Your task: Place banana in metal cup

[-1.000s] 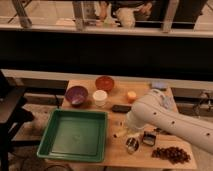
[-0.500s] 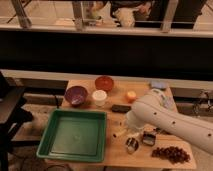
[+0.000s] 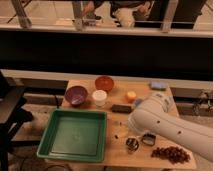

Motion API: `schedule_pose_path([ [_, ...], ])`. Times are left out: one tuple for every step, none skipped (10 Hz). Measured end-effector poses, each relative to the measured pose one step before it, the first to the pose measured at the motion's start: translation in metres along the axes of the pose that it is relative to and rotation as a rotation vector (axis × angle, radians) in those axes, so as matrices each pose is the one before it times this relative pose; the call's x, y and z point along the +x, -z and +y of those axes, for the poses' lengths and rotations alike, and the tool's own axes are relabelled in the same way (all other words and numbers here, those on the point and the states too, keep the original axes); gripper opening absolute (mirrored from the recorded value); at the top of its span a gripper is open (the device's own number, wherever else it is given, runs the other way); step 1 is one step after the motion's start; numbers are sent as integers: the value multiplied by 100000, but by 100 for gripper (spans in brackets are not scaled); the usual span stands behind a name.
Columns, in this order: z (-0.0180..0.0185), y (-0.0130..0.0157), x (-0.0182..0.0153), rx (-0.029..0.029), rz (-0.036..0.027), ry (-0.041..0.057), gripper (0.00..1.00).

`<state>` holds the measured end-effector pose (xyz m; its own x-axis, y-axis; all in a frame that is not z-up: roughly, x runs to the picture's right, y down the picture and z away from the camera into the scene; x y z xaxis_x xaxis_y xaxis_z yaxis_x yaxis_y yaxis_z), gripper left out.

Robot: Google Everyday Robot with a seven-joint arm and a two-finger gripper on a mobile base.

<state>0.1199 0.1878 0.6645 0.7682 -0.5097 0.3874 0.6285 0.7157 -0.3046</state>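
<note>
Banana, unseen here, is likely light, soft and bruisable, best pinched mid-body; gripper (image 3: 135,136) sits by metal cup (image 3: 131,145), lower centre, whether open or closed I cannot tell.

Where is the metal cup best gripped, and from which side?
Probably its rim, from above: the metal cup stands upright, low and round, mouth up. The gripper seems to hang right over it, mostly hidden by the arm.

Green tray (image 3: 75,135), purple bowl (image 3: 76,95), orange bowl (image 3: 104,82)
</note>
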Motion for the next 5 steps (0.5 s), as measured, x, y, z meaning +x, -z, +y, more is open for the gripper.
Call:
schedule_pose_path([
  [-77, 120, -352, -100, -1654, 322, 0],
  [302, 84, -54, -846, -821, -66, 0],
  [272, 99, -229, -530, -1987, -395, 0],
  [126, 81, -257, -356, -1573, -26, 0],
  [207, 0, -264, -885, -1511, 138, 0],
])
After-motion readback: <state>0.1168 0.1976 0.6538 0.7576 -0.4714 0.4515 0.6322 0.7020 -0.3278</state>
